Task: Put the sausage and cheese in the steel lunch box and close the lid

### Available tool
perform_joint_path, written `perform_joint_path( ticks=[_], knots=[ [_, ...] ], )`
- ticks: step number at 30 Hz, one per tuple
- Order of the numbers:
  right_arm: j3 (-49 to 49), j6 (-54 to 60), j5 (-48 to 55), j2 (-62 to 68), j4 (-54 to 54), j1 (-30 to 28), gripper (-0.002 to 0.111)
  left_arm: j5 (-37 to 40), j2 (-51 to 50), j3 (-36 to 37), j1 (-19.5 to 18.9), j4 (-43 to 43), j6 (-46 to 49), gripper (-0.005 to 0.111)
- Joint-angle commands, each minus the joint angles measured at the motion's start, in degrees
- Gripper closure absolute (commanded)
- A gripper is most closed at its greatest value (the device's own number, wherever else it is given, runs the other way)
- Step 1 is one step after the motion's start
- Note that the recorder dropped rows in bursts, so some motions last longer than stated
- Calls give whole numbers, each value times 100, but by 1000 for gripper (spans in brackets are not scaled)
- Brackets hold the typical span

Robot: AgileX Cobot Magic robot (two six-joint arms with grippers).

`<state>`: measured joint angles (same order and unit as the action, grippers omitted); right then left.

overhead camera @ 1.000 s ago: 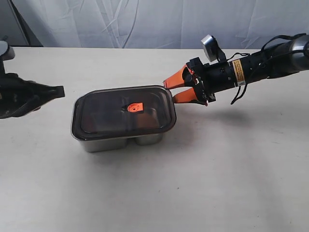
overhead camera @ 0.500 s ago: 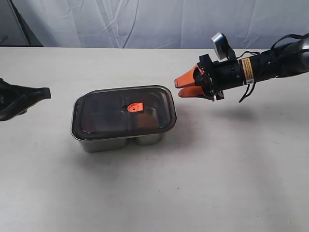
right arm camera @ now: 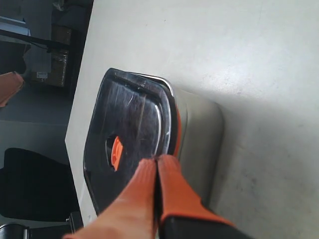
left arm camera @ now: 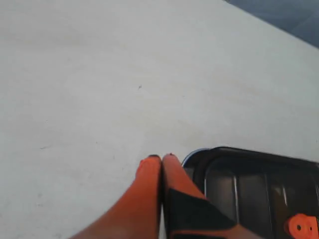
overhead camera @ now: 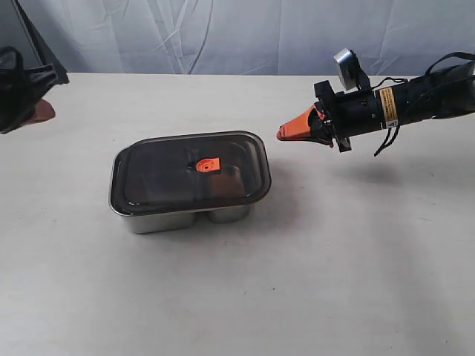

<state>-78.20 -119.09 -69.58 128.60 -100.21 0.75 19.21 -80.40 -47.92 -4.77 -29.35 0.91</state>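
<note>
The steel lunch box (overhead camera: 185, 216) stands mid-table with the dark translucent lid (overhead camera: 171, 174) seated on it, orange valve tab up. The sausage and the cheese are hidden from view. My right gripper (overhead camera: 282, 134) hovers to the right of the box, apart from it, orange fingers pressed together and empty. In the right wrist view the right gripper (right arm camera: 157, 160) sits in front of the lid (right arm camera: 129, 134) and steel wall (right arm camera: 199, 129). My left gripper (overhead camera: 44, 111) is raised at the far left edge, shut and empty. The left wrist view shows the left gripper (left arm camera: 162, 158) beside the lid's corner (left arm camera: 249, 184).
The pale table (overhead camera: 334, 259) stretches around the box. A white cloth backdrop (overhead camera: 223, 33) hangs behind. Past the table's far edge the right wrist view shows a dark chair (right arm camera: 35, 184) and shelving.
My right gripper has shut and drawn back to the right, away from the box's corner. The left arm has lifted and pulled away to the upper left edge.
</note>
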Motion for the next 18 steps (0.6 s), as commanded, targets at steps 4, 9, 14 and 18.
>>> perform_joint_path(
  ticks=[4,9,14,18],
  knots=[
    [-22,-149,-38,-113,26,-5,109,2954,-619,112,-1740,-5289,4443,107],
    [1,-149,-38,-187,26,-5,109,2763,-1040,559,-1727,-5020,4621,107],
    [365,-149,502,-563,26,-5,109,2905,-1380,766,-1803,-5706,4974,107],
    [864,-149,1566,-977,26,94,109,3632,-1478,766,-1864,-6500,5965,107]
  ],
)
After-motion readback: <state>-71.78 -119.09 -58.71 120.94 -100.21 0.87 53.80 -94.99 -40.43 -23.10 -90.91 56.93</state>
